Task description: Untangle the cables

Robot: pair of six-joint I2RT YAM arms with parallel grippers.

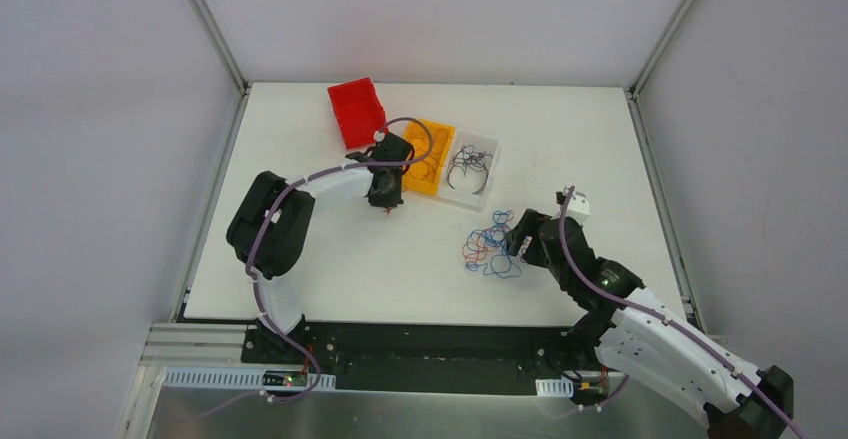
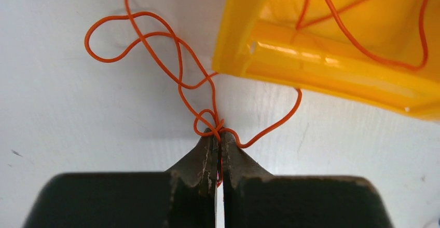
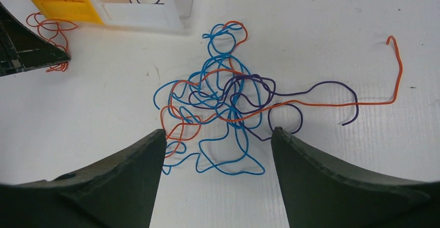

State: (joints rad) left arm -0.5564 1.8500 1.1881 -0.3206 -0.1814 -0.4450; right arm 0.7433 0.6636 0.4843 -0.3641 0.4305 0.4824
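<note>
A tangle of blue, orange and purple cables (image 1: 490, 246) lies on the white table, also in the right wrist view (image 3: 223, 98). My right gripper (image 3: 218, 134) is open, its fingers above the tangle's near edge, one on each side. My left gripper (image 2: 220, 133) is shut on a thin orange cable (image 2: 155, 56) that loops on the table beside the yellow bin (image 2: 332, 56). More orange cable lies inside that bin. In the top view the left gripper (image 1: 386, 202) is at the yellow bin's (image 1: 430, 157) near-left corner.
A red bin (image 1: 356, 111) stands at the back, left of the yellow one. A clear bin (image 1: 472, 169) with dark cables stands right of the yellow bin. A small white fitting sits on my right arm.
</note>
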